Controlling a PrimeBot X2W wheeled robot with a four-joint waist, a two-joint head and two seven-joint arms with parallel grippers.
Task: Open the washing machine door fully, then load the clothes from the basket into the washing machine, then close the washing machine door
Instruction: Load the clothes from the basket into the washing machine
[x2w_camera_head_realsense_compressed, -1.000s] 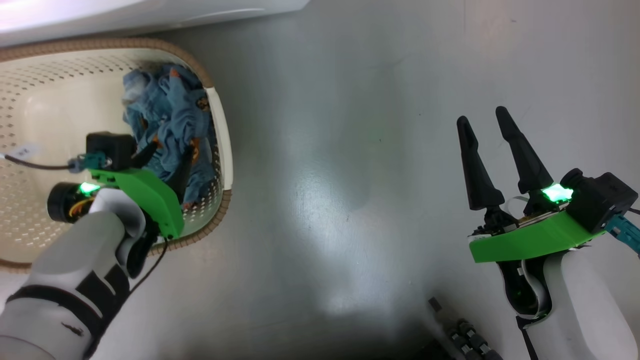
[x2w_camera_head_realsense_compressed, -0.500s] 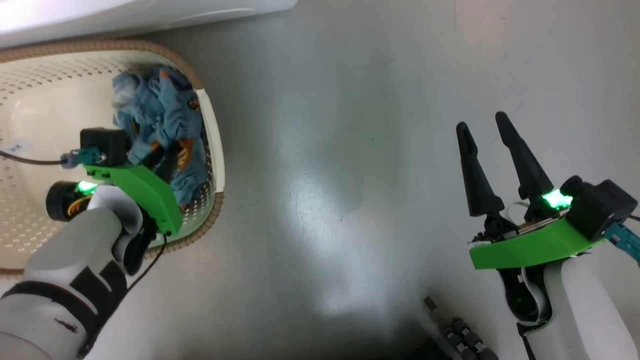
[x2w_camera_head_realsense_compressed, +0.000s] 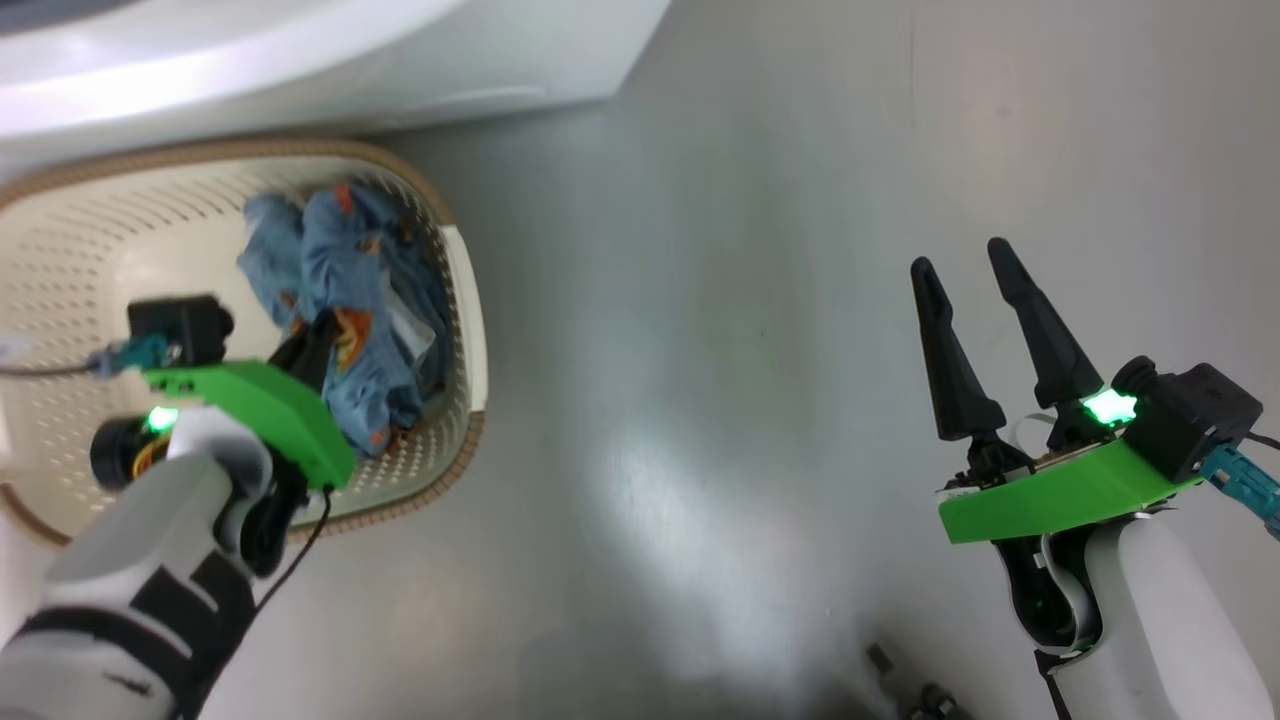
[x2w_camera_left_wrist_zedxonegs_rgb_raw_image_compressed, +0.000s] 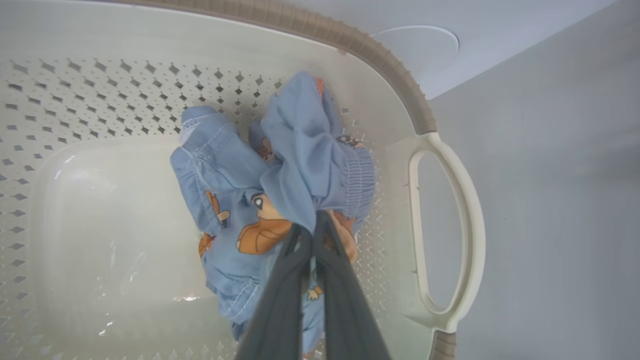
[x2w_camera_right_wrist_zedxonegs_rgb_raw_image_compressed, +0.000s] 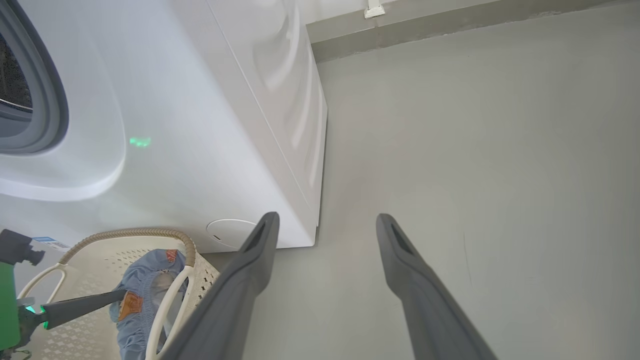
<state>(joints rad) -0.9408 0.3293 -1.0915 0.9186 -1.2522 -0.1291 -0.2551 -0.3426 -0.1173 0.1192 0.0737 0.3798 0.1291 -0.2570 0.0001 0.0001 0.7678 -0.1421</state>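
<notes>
The left gripper (x2w_camera_left_wrist_zedxonegs_rgb_raw_image_compressed: 313, 231) has its jaws pressed together on a fold of the clothes (x2w_camera_left_wrist_zedxonegs_rgb_raw_image_compressed: 300, 150), with blue fabric printed with orange-brown figures pinched between the two dark fingertips. The cloth bunches up around the tips; whether any of it is clear of the basket's bottom cannot be told. The bundle sits at one end of the basket (x2w_camera_left_wrist_zedxonegs_rgb_raw_image_compressed: 390, 65), against the perforated wall just inside the cream side handle (x2w_camera_left_wrist_zedxonegs_rgb_raw_image_compressed: 470, 200), and the rest of the basket's bottom lies bare. In the head view that end is the basket's right end, and the left arm reaches down into it from the near edge.

The basket stands on the grey floor (x2w_camera_head_realsense_compressed: 750, 300), just beside the lower front of the washing machine (x2w_camera_right_wrist_zedxonegs_rgb_raw_image_compressed: 200, 125), below a round cap (x2w_camera_right_wrist_zedxonegs_rgb_raw_image_compressed: 230, 232) near the machine's bottom corner. At the left edge of the right wrist view, part of the grey gasket (x2w_camera_right_wrist_zedxonegs_rgb_raw_image_compressed: 52, 95) rings the dark drum opening.

The right gripper (x2w_camera_head_realsense_compressed: 960, 255) hangs over bare floor, well apart from the basket, its jaws spread wide with nothing between them.
</notes>
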